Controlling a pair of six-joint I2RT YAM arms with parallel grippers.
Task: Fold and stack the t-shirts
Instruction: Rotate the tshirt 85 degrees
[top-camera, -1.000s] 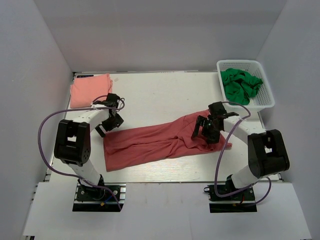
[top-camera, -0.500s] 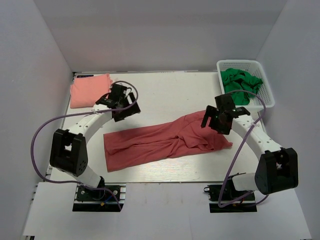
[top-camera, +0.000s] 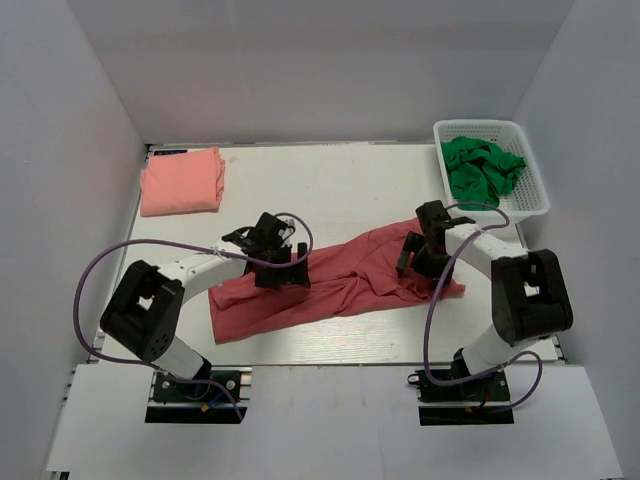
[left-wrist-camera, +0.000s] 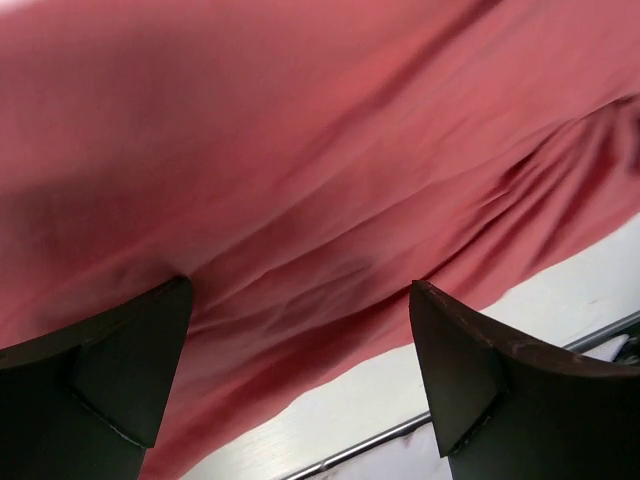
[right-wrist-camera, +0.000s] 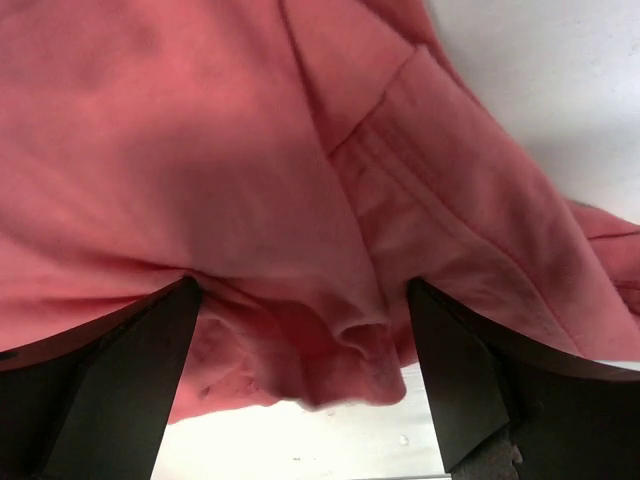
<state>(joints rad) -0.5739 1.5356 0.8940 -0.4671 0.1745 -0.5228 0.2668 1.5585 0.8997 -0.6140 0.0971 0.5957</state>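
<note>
Wrist views show only brick-red t-shirt (overhead adds folded salmon-pink t-shirt).

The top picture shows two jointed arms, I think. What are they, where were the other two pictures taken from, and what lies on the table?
They are two robot arms bolted at the near edge of the table, filmed from above. Each ends in a two-finger gripper; the left gripper and the right gripper are both low over a rumpled brick-red shirt. The other pictures come from cameras on the wrists: the dark shapes are each gripper's own fingers, wide apart, pinching nothing. A folded pink shirt lies far left; a white basket of green cloth stands far right.
</note>
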